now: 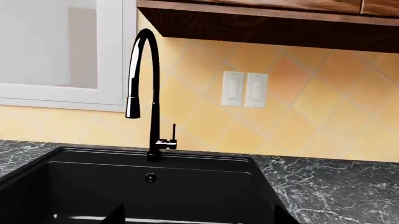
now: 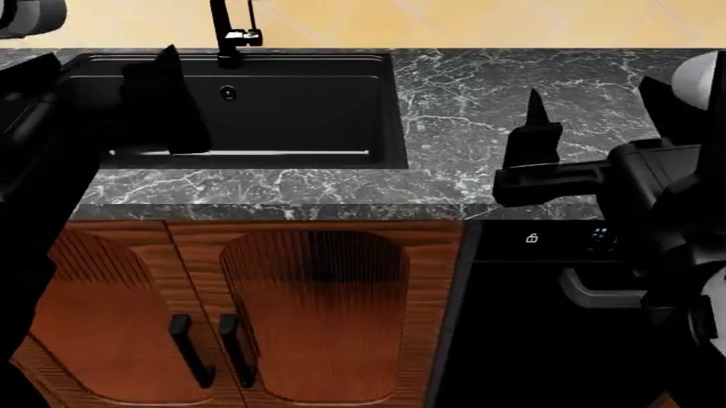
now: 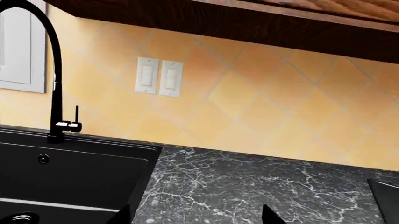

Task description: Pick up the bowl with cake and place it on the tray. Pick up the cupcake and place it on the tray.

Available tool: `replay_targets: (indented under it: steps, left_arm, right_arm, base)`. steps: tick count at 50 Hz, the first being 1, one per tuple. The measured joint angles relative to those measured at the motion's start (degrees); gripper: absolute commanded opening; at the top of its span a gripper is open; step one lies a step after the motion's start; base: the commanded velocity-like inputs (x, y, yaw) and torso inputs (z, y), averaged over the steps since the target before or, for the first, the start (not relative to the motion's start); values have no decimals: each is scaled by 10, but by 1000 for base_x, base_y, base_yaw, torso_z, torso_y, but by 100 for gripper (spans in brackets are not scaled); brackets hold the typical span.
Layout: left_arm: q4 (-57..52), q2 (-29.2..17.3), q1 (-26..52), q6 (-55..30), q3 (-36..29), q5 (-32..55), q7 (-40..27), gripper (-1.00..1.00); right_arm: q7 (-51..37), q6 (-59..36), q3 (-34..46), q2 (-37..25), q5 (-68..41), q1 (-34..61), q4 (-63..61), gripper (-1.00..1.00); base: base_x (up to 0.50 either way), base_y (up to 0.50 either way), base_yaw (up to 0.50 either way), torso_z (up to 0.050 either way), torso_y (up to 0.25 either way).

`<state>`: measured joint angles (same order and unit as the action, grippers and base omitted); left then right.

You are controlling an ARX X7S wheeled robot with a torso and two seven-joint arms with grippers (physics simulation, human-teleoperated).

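Head view shows my left gripper [image 2: 170, 102] hanging over the black sink [image 2: 386, 110] and my right gripper [image 2: 533, 136] over the marble countertop [image 2: 477, 85] beside it. Each wrist view shows two dark fingertips set well apart, so both grippers are spread and hold nothing. A black faucet [image 1: 146, 93] rises behind the sink, with wall switches [image 1: 244, 88] on the tiled backsplash. None of the bowl, cake, cupcake or tray shows in any view, unless the dark edge [image 3: 386, 196] at the counter's far right is the tray; I cannot tell.

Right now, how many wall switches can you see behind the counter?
2. The left switch and the right switch sit side by side on the tiled wall, beside the black faucet. Others may be outside the view.
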<state>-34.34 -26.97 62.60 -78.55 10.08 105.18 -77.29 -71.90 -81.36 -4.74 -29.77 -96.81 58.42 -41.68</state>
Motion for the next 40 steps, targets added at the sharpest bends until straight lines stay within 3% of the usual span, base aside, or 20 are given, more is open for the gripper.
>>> replay_targets:
  steps: [13,40]
  left_arm:
    - [14,-19,22,13,5,25,-6,100]
    - [23,-36,33,36,4,23,8,100]
  right_arm:
    - [-39,16,-8,-43,-71,27,7,100]
    - [-31,36,-12,-73,-86,34,7,100]
  base:
    - [52,-500,0,0,0]
    - [92,-500,0,0,0]
